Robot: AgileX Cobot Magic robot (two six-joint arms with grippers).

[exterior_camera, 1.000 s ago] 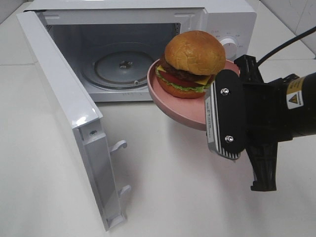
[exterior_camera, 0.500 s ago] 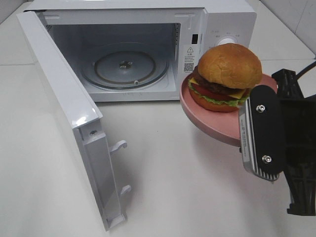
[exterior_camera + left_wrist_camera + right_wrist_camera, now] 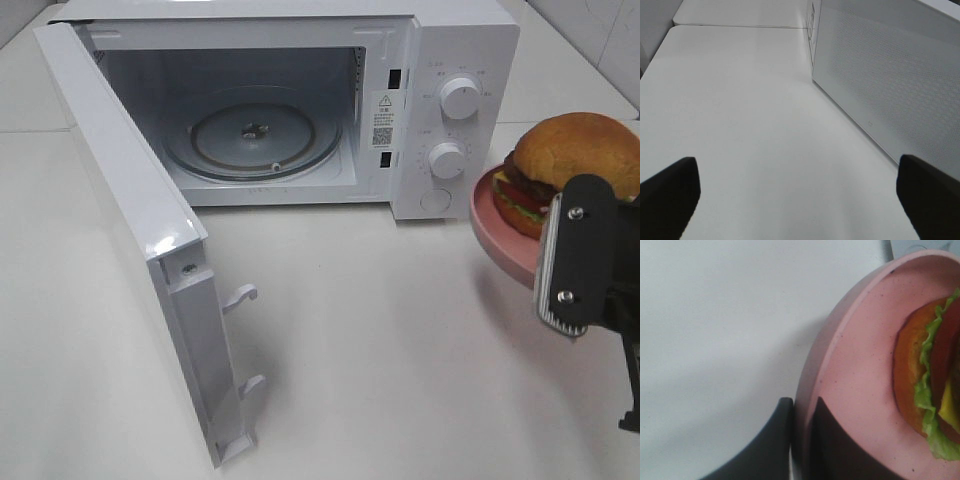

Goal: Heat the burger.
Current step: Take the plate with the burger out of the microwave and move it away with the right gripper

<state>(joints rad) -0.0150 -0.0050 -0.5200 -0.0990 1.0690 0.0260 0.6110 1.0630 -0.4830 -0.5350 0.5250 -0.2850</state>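
Note:
The burger (image 3: 580, 155) sits on a pink plate (image 3: 495, 235) at the far right of the exterior view, to the right of the microwave's knobs. My right gripper (image 3: 560, 270) is shut on the plate's near rim and holds it above the table. In the right wrist view its dark fingers (image 3: 775, 440) pinch the plate (image 3: 855, 355), and the burger (image 3: 925, 390) shows its lettuce edge. My left gripper (image 3: 800, 200) stands open over bare table, with nothing between its fingers.
The white microwave (image 3: 460, 60) stands at the back with its door (image 3: 130, 200) swung wide toward the front left. Its glass turntable (image 3: 250, 135) is bare. The left wrist view shows the door's meshed panel (image 3: 890, 85) close by.
My right gripper has carried the plate and burger to the right, from in front of the microwave opening to beside the knobs. The left gripper has not moved.

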